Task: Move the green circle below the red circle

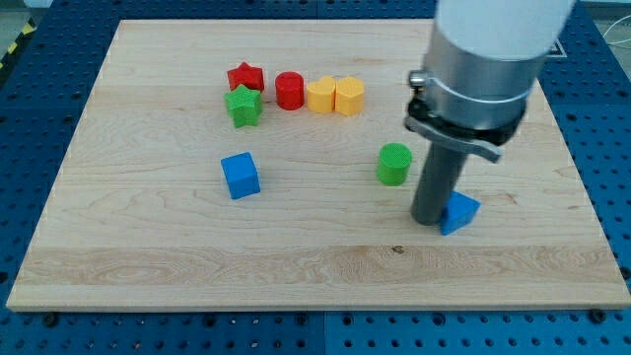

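The green circle [393, 164] stands on the wooden board right of centre. The red circle [289, 91] stands near the view's top, well up and to the left of the green one. My tip [429, 219] rests on the board just below and to the right of the green circle, apart from it, and touches the left side of a blue block [459, 212].
A red star [245, 77] and a green star [243, 106] sit left of the red circle. Two yellow blocks [320, 96] [349, 97] sit to its right. A blue cube [241, 176] lies left of centre. The board's edge [315, 306] runs along the view's bottom.
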You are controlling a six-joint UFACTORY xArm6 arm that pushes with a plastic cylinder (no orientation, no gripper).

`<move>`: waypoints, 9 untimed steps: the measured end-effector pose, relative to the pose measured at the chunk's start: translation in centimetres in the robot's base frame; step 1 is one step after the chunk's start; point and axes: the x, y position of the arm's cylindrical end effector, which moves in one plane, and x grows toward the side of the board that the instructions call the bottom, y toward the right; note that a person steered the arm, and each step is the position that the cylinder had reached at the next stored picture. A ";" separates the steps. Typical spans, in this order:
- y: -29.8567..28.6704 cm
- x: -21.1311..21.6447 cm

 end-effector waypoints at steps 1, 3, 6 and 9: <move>2.6 0.0; 3.2 -1.5; -0.5 -5.5; -3.6 -5.5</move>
